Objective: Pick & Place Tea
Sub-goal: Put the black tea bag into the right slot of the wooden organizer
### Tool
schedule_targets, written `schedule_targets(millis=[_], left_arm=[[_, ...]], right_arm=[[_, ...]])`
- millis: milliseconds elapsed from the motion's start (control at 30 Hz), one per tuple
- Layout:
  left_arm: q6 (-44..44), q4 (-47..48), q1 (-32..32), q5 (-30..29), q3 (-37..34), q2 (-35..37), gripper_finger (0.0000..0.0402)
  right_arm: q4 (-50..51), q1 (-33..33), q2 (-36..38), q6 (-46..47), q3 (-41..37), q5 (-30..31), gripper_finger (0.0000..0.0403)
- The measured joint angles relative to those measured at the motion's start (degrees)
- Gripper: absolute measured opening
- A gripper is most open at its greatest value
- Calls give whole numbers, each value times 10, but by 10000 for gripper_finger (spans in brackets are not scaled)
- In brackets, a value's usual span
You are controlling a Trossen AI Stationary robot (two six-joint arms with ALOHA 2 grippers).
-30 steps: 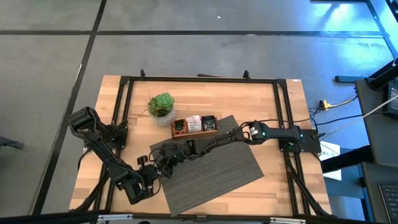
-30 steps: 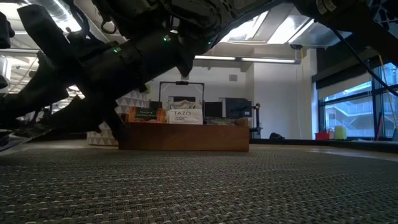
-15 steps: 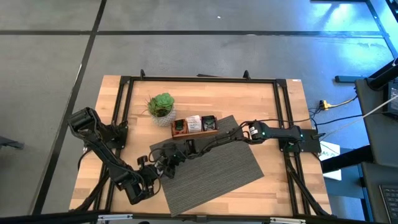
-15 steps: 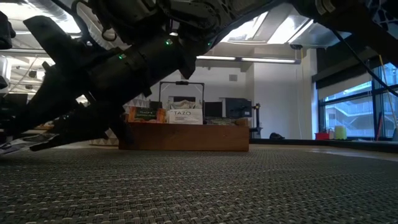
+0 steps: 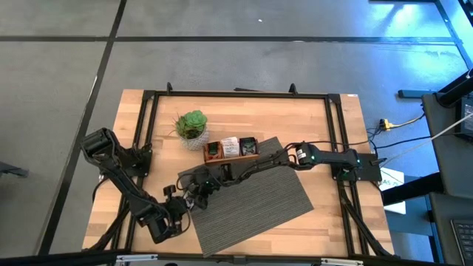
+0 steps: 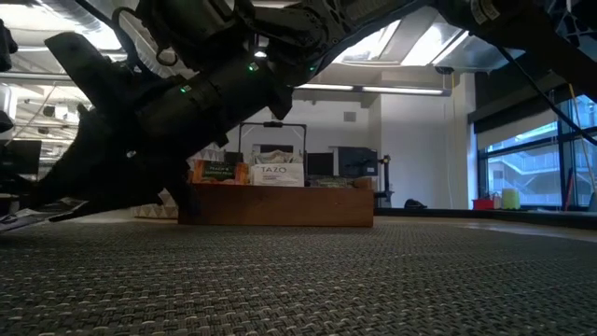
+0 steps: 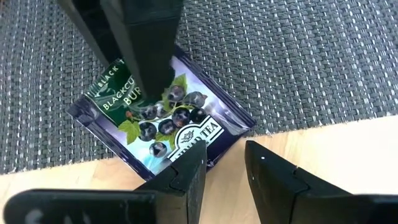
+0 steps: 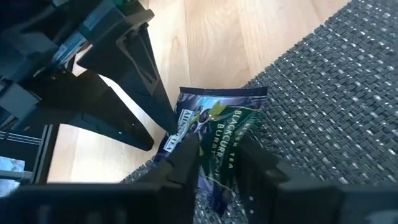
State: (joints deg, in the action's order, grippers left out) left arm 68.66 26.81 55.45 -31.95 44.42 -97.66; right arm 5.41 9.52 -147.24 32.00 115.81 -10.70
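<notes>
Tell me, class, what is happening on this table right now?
Both arms meet over one blackcurrant tea sachet lying at the edge of the grey mat. The right pincer is down on the sachet, and the left pincer stands open at its corner on the wooden table. Behind them, a wooden tray holds more tea beside a potted plant.

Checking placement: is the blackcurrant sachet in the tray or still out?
Out. The sachet lies on the mat's edge, partly over bare wood, between both grippers; the tray stands apart.

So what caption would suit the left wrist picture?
Blackcurrant tea sachet at the grey mat's edge, right gripper on top, left gripper at its corner.
</notes>
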Motion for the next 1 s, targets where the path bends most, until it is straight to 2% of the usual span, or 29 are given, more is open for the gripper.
schedule_targets(millis=[233,500,600,833,1000], left_arm=[[-3,-1,4,-8,0,3,109],[-4,7,21,8,4,46,109],[-4,3,31,-11,5,79,109],[-13,-12,56,-116,5,141,109],[-19,-17,64,-169,6,149,109]], right_arm=[[4,0,0,-40,0,0,9],[28,0,0,-85,22,-14,5],[96,-1,0,-119,60,-38,5],[324,1,1,-248,184,-44,3],[402,6,34,-284,166,-44,2]])
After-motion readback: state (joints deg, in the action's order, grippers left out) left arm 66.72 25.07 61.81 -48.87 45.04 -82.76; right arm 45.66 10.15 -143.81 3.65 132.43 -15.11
